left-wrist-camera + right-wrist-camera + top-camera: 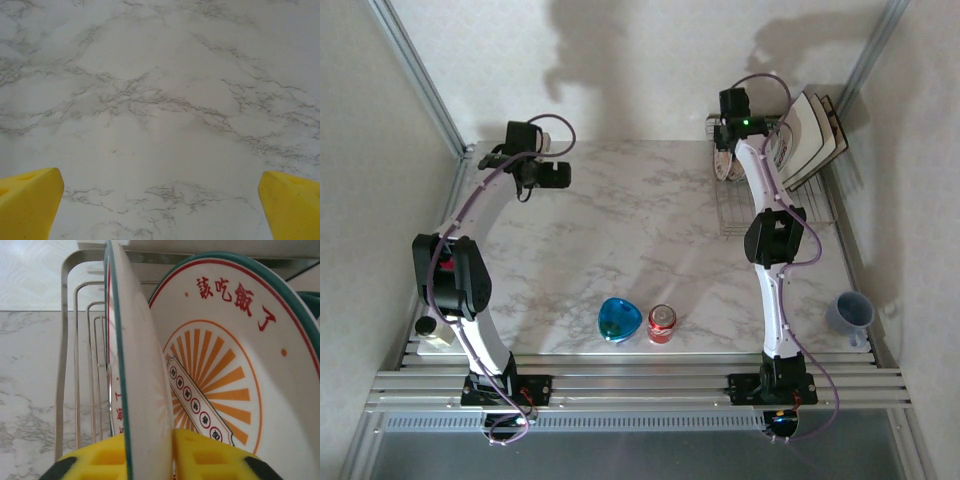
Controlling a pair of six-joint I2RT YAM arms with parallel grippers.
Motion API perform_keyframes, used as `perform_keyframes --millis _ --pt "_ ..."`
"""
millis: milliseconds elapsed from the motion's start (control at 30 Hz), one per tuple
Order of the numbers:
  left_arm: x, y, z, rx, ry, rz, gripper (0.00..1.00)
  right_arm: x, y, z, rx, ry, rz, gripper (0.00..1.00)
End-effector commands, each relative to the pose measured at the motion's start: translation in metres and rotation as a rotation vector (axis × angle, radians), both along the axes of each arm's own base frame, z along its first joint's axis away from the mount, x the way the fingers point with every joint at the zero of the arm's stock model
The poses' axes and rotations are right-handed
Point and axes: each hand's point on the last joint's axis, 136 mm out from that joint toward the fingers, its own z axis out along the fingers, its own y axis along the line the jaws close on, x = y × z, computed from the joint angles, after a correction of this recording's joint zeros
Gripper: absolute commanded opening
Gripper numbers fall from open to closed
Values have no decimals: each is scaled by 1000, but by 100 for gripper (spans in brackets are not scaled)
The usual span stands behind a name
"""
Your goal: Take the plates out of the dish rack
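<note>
White marble table (pixel 620 230) has a silver wire dish rack (pixel 735 212) in its far right corner, with square cream plates (pixel 817 135) leaning at its back. The right gripper (pixel 150 452) pinches the rim of the front round plate (pixel 132 365) in the rack, one yellow finger on each side, and a second round plate (pixel 235 365) with orange rays stands just behind. The left gripper (pixel 160 200) hangs over bare marble with its fingers spread wide

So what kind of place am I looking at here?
Probably a robotics lab mock-up of a kitchen counter: marble-look table boxed in by panels, robot arms bolted to aluminium rails, a dish rack holding plates.
</note>
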Motion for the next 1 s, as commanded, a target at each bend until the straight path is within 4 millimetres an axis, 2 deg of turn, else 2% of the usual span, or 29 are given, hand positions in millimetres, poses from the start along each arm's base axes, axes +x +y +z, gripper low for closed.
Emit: perform_keyframes --millis 0,67,200,367,667,967 --pt "-9 -1 -4 30 29 -6 99 4 12 16 6 -54 18 13" --pt "-10 0 -3 35 28 -2 100 3 14 20 9 -60 21 6" --pt "-12 2 -1 38 23 3 100 1 17 24 14 -63 24 0" --pt "-12 2 -1 35 22 2 99 -3 20 38 32 -87 20 0" --pt "-14 1 1 31 15 1 99 -14 20 91 47 -178 18 0" --pt "-16 -2 5 28 6 -5 100 -35 18 138 -15 -240 28 0"
